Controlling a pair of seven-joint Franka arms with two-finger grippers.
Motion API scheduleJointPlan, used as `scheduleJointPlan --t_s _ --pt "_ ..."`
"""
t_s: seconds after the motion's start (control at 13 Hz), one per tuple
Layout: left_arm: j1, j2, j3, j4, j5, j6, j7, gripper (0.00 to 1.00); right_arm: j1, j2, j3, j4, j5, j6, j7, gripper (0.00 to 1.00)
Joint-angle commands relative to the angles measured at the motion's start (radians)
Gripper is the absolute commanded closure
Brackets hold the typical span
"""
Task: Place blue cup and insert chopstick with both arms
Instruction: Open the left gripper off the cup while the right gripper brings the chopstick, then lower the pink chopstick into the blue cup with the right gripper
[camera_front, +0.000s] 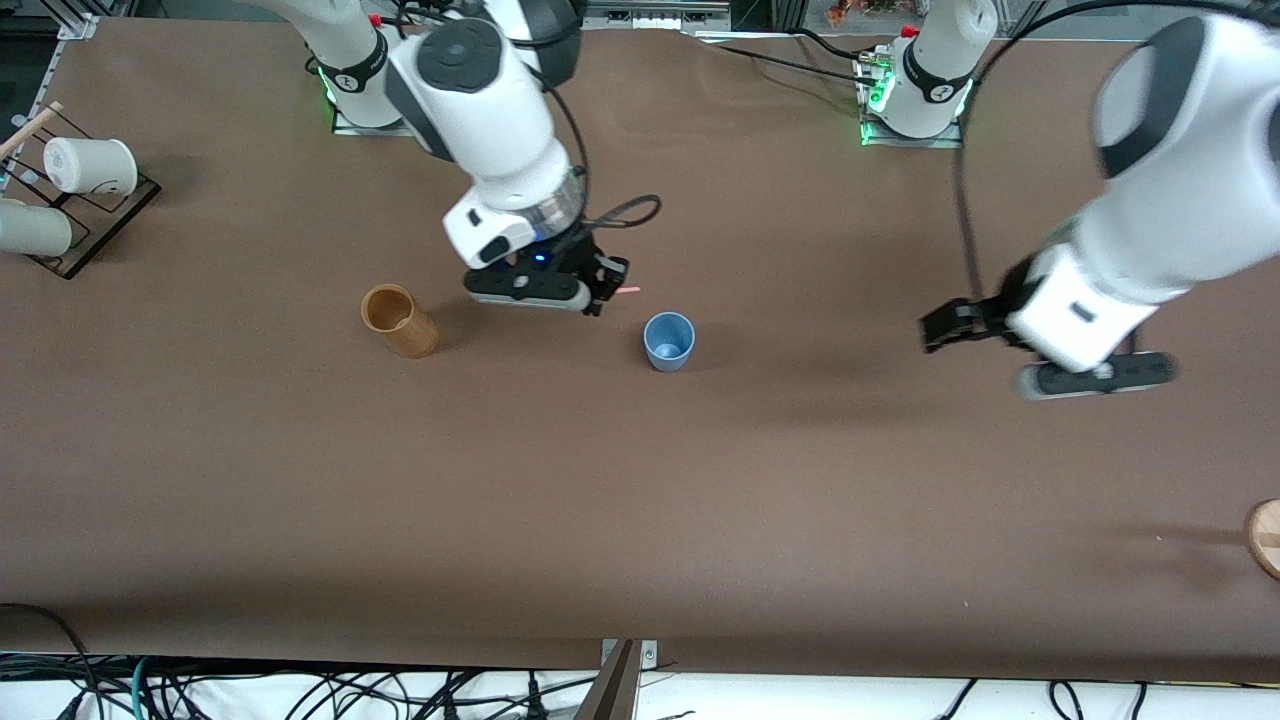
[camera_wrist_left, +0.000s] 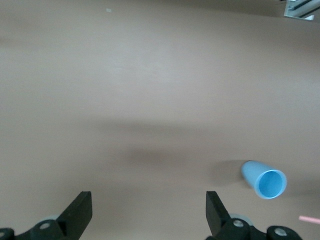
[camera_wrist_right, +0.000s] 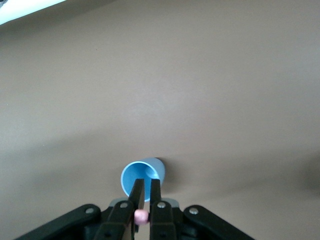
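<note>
Pointing toward blue cup (camera_front: 669, 341): held chopstick (camera_front: 628, 290).

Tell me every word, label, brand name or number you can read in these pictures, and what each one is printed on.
No text can be read in any of the three views.
The round dark marks on the collars near the arm bases are too small to read.
The blue cup, brown cylinder, white cups and table show no lettering.

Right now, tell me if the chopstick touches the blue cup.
Apart. In the front view, the chopstick, held in the right hand, shows bare table between its tip and the blue cup.
</note>
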Motion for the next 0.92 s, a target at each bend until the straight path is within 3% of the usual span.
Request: scheduleJointPlan --t_s 0.0,0.15,0.69,0.85 --pt "0.091 -0.12 -0.013 -0.16 -0.017 -0.006 0.131 0.0 0.032 0.077 -0.006 0.086 -0.068 -0.008 0.072 1.0" --pt "0.142 -0.188 -0.013 -0.245 -0.017 -0.001 0.151 0.0 0.036 0.095 -0.006 0.086 -0.082 0.0 0.074 1.0" --pt "0.153 -0.202 -0.007 -0.237 -0.014 -0.075 0.148 0.0 0.053 0.14 -0.009 0.093 -0.11 0.059 0.106 1.0" --pt "0.15 -0.202 -0.011 -0.231 0.052 -0.075 0.192 0.0 0.053 0.14 -0.011 0.102 -0.11 0.059 0.106 1.0"
